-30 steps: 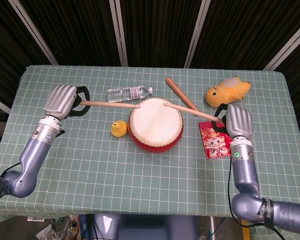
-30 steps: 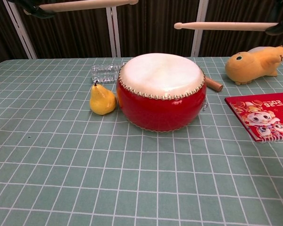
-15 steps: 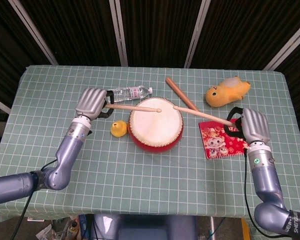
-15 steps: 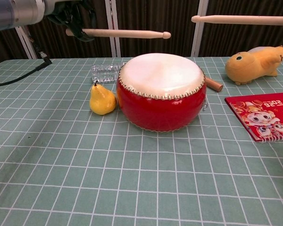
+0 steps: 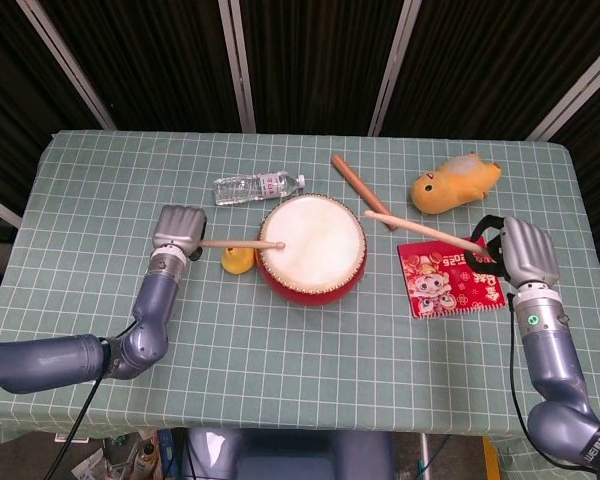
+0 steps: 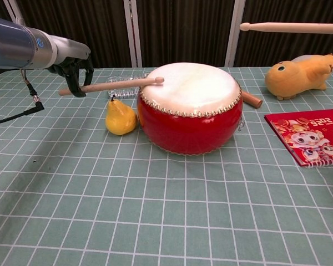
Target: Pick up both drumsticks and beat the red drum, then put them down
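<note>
the left hand point(image 5: 179, 228), clamped on its drumstick point(image 6: 114, 85), had swung down so the tip met the red drum point(image 5: 311, 248) at its nine o'clock rim. the right hand point(image 5: 525, 250) gripped the other drumstick point(image 5: 420, 231), raised at three o'clock, drawn back. beating looked underway.

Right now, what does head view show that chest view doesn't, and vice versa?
Head only: the right hand gripping its drumstick, the whole water bottle, the full length of the brown rod behind the drum, both forearms.

Chest only: the full height of the drum's red side wall, the pear's shape, and how high the right stick sits above the table.

Both: the left hand holding its stick with the tip at the drumhead's left edge, the yellow plush, the red booklet, the checked cloth.
</note>
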You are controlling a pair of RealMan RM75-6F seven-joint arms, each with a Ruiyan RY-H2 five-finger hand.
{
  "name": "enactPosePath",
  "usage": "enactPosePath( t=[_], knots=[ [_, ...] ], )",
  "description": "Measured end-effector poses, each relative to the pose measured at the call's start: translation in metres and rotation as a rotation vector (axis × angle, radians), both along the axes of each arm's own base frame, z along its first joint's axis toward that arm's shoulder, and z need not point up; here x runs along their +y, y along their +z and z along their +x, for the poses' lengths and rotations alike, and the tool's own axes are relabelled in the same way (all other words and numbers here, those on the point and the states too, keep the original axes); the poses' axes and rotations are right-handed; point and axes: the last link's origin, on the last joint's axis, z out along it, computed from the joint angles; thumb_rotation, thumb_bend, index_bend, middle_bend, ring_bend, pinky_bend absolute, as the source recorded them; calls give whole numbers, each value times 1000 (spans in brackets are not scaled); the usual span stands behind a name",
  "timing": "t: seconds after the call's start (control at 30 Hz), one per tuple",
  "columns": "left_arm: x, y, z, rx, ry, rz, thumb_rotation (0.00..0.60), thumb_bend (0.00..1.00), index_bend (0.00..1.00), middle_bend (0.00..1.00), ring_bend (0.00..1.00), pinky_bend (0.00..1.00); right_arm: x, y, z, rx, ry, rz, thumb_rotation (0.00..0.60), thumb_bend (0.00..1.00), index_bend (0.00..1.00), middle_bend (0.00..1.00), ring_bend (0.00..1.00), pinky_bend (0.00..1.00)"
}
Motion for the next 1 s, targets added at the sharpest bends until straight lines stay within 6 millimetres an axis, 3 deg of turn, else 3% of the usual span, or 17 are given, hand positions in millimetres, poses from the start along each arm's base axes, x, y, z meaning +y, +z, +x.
enactPosePath(
  t=[0.13, 0.23, 0.4, 0.57, 0.83, 1.0],
  knots=[
    [4, 10, 5, -76, -11, 58, 600, 524, 781, 1000, 1000, 1000, 1, -1, 3, -2, 11, -3, 600, 744, 977, 1000, 1000, 1000],
    [9, 24, 20, -142, -112, 126, 600, 524, 781, 1000, 1000, 1000, 3, -1, 8, -5, 28, -11, 600, 743, 977, 1000, 1000, 1000],
    [11, 58, 49, -299, -332, 241, 600, 523, 780, 1000, 1000, 1000, 4, -1, 20, -34, 66, -16, 600, 744, 977, 1000, 1000, 1000],
    [12, 98, 51, -389, -392, 317, 600, 524, 780, 1000, 1000, 1000, 4, -5, 34, -71, 110, 6, 600, 743, 977, 1000, 1000, 1000],
    [14, 110, 44, -380, -387, 310, 600, 524, 780, 1000, 1000, 1000, 1, -27, 44, -89, 126, 66, 600, 743, 977, 1000, 1000, 1000],
    [14, 106, 34, -355, -381, 273, 600, 524, 780, 1000, 1000, 1000, -7, -63, 41, -26, 104, 132, 600, 743, 977, 1000, 1000, 1000]
  ],
)
